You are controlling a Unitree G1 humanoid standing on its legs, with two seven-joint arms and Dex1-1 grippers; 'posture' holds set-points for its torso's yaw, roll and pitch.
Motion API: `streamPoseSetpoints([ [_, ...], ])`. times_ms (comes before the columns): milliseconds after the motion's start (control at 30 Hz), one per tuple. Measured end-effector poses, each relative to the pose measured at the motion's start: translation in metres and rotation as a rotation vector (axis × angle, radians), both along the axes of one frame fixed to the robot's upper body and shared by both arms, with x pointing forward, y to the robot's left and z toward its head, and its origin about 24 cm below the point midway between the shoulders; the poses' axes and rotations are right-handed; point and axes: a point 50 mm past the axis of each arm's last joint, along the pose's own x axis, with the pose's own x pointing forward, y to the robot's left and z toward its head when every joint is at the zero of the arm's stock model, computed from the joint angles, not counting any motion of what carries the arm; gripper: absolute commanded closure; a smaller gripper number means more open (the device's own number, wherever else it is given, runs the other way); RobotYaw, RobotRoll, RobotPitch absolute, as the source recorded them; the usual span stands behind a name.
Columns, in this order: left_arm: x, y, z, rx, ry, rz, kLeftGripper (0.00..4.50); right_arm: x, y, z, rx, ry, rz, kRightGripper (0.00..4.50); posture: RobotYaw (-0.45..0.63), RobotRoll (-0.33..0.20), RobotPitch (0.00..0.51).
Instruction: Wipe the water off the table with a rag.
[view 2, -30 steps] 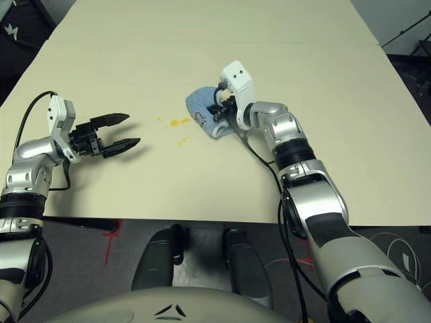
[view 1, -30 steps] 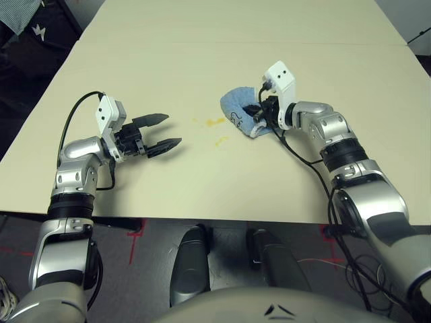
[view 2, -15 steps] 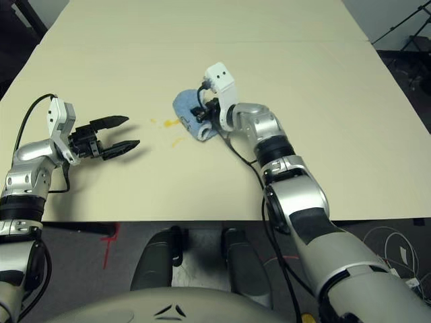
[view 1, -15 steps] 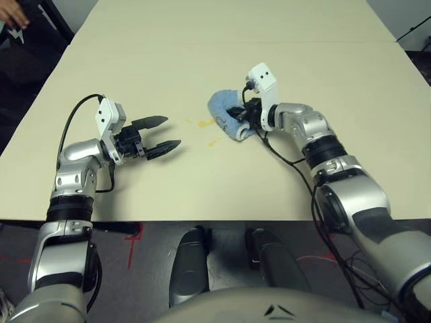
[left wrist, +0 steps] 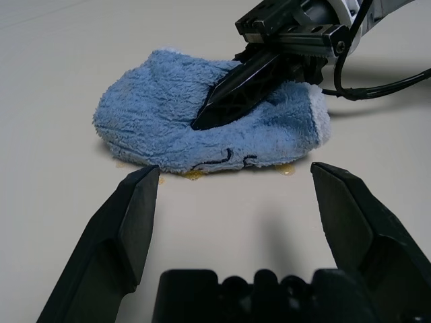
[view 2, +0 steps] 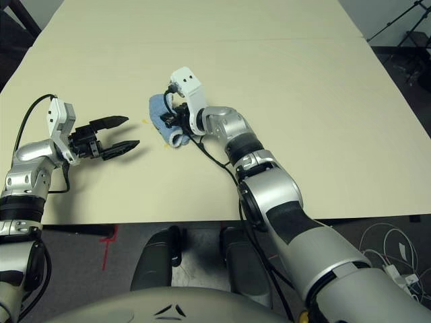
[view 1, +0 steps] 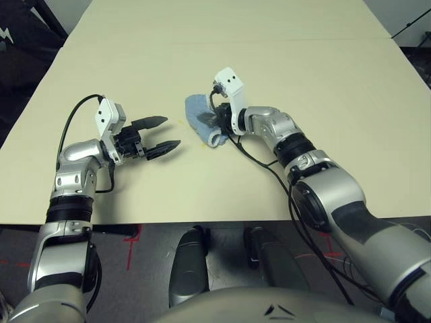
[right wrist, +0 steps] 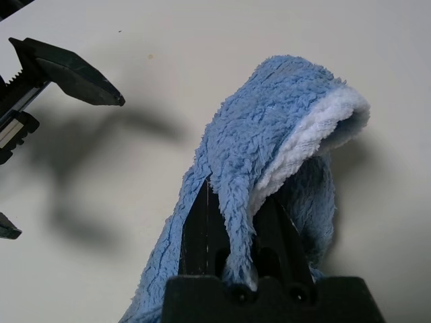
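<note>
Right claw [view 1: 217,121] is clamped on the rag [view 1: 201,116], which I see pressed onto the table [view 1: 323,74] mid-surface. Left claw [view 1: 168,132] hangs spread wide and empty just beside it. Water [left wrist: 194,175] shows as yellow traces at the rag's near edge. Rag is fluffy blue terry, bunched; table is smooth, matte cream.

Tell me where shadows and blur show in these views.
Right wrist view: the left gripper throws a soft dark shadow on the table; the rag is sharp. Left wrist view: its own fingers look soft up close. Left eye view: faint shadow under the left gripper.
</note>
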Motion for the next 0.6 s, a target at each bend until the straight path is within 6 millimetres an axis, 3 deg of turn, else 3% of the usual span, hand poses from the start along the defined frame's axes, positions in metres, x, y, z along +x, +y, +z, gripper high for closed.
streamPoseSetpoints([
  [233,-0.002,0.007,0.002,0.005,-0.008,0.028,0.00,-0.007,0.018,-0.002,0.004,0.010,0.041,4.50,0.24,0.000,0.212],
  [600,-0.006,0.009,-0.002,0.007,0.002,0.042,0.00,-0.007,0.018,-0.003,-0.008,-0.006,0.053,4.50,0.25,0.000,0.214],
])
